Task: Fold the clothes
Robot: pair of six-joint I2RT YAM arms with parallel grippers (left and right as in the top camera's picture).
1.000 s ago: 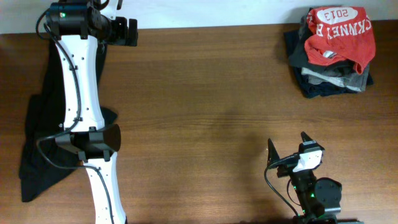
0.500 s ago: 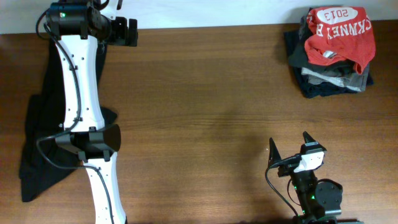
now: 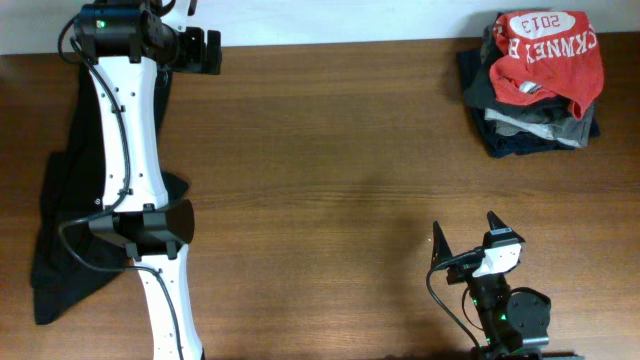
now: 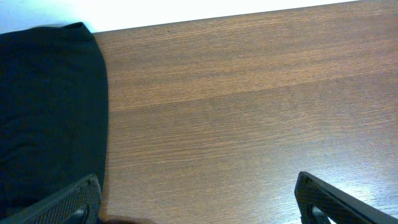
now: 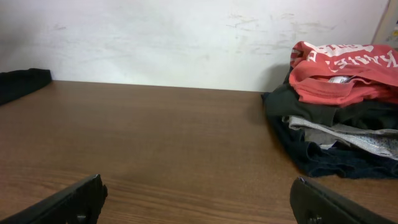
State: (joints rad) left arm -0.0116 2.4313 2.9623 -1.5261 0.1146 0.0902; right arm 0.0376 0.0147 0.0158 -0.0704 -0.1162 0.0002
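Both pincers released and empty; the shirt sits on a pile in the far right corner.

The left gripper (image 4: pixel 199 208) has its two black fingers spread wide with nothing between them, hanging over bare wood near the far left corner of the brown wooden table (image 3: pixel 330 150), just beside the edge of a long black cloth garment (image 3: pixel 60 230) that lies along the left edge under the white left arm (image 3: pixel 125 130). The right gripper (image 3: pixel 462 235) is likewise spread wide and empty, near the near edge on the right side. Well apart from both, in the far right corner, the crumpled red-orange cotton T-shirt with white lettering and "2013" (image 3: pixel 545 55) rests on top of a dark and grey stack of folded clothes (image 3: pixel 530 125).
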